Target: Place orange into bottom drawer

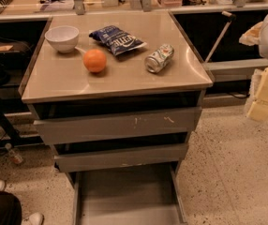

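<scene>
Camera view: tool [261, 101] at right edge, beside the tabletop [124, 81], well apart from orange [95, 60]; spread or pressed together, can't tell. Orange on tabletop between bowl [62, 38] and can [159, 58]. Bottom drawer [124, 191] pulled out.

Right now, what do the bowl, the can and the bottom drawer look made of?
White bowl: glazed ceramic or plastic, smooth sheen. Can: thin metal, shiny printed skin. Bottom drawer: grey sheet metal, matte, probably. The gripper is at the right edge.

Shows orange [95, 60] on desk [124, 81] between white bowl [62, 37] and can [159, 58], chip bag [116, 39] farther back; bottom drawer [124, 191] open below; hand [264, 100] at right edge.
</scene>
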`<state>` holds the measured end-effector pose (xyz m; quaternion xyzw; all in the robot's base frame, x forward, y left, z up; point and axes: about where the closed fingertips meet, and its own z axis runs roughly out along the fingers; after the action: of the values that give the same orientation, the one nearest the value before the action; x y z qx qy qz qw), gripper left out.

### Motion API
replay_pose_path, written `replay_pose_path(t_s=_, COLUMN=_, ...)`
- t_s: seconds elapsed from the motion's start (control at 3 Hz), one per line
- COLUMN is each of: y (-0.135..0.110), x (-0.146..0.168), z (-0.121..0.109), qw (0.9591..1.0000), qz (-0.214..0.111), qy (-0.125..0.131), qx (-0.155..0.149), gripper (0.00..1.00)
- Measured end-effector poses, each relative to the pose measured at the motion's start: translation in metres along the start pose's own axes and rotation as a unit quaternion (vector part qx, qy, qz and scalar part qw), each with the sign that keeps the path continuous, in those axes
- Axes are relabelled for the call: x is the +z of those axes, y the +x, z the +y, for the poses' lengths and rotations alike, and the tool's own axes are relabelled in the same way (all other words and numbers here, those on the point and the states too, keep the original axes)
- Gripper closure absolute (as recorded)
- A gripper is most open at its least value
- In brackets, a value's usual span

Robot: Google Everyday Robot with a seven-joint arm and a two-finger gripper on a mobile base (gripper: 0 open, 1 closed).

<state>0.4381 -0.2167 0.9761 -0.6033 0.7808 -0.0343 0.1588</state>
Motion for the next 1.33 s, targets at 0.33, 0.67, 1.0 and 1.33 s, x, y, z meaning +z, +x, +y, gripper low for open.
replay_pose_path(t_s=0.33, y=0.0, x=0.0, z=0.0, qw=1.0, qz=0.0, qy=0.0, qx=0.0, gripper=0.0)
replay_pose_path(t_s=0.67, y=-0.013, x=0.009, z=-0.007, qw=0.9999, qz=-0.005, qy=0.006, qx=0.01, gripper=0.0)
replay_pose_path(t_s=1.0, y=-0.043, x=0.032, z=-0.014, qw=0.9999, qz=0.005, qy=0.014, qx=-0.004, gripper=0.0)
replay_pose_path(t_s=1.33, y=-0.043, x=0.032, z=-0.014, qw=0.9999, qz=0.005, qy=0.014, qx=-0.004, gripper=0.0)
